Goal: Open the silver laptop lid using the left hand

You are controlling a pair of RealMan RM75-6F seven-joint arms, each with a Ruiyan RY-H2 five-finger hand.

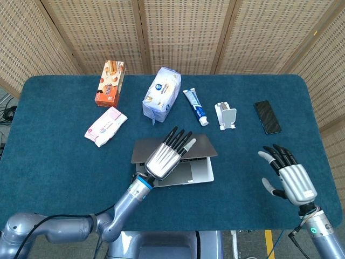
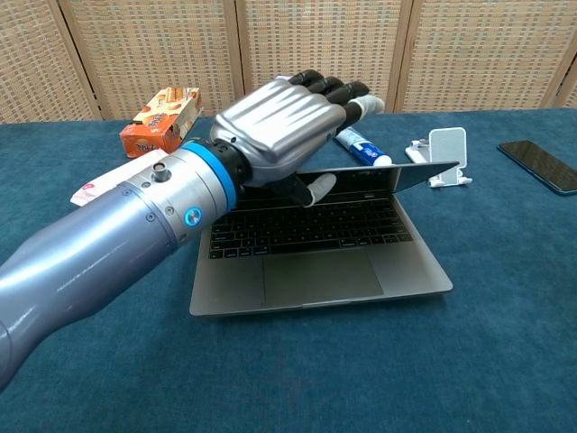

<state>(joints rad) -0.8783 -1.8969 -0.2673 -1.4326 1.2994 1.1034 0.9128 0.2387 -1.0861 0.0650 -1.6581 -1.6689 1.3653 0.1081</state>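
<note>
The silver laptop (image 1: 195,171) lies at the table's middle with its lid (image 1: 204,144) raised partway. In the chest view the keyboard and palm rest (image 2: 315,280) show, and the lid (image 2: 401,177) is tilted up roughly a third of the way. My left hand (image 1: 164,157) holds the lid's front edge, fingers lying over its top and the thumb tucked beneath (image 2: 284,126). My right hand (image 1: 288,181) hovers open over the table's right side, away from the laptop; the chest view does not show it.
Behind the laptop lie an orange biscuit box (image 1: 110,82), a pink tissue pack (image 1: 105,125), a white-and-blue bag (image 1: 161,95), a toothpaste tube (image 1: 195,106), a white phone stand (image 1: 225,115) and a black phone (image 1: 267,116). Wicker screens back the table.
</note>
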